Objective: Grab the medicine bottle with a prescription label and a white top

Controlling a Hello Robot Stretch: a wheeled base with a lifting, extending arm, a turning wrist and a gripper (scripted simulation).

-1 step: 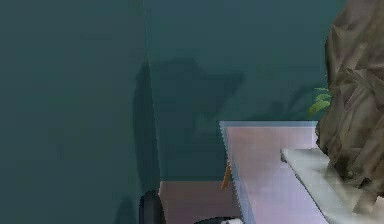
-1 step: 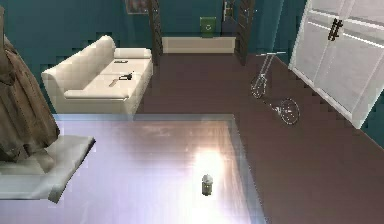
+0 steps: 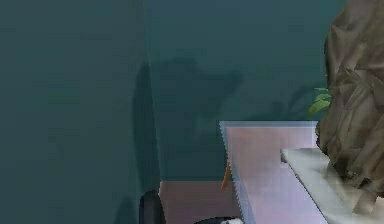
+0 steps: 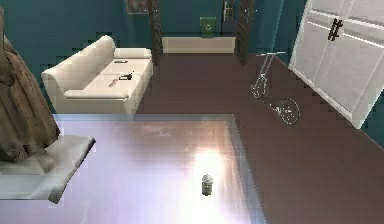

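Cannot tell the hand's state, nor read any label on the small pale-capped bottle (image 4: 207,184) standing alone near the tabletop's (image 4: 140,150) right edge in the arm side view. Cut off at that view's left: a rough brown statue (image 4: 20,100) on a pale base (image 4: 55,160). Beyond the tabletop's far edge, open brown floor (image 4: 200,90) between sofa (image 4: 100,72) and bicycle (image 4: 273,88).

No text, number or sign can be read. Any print on the small container (image 4: 207,183) standing on the table (image 4: 140,160) cannot be made out, and no lettering can be discerned on the green item (image 4: 207,25) at the far wall.
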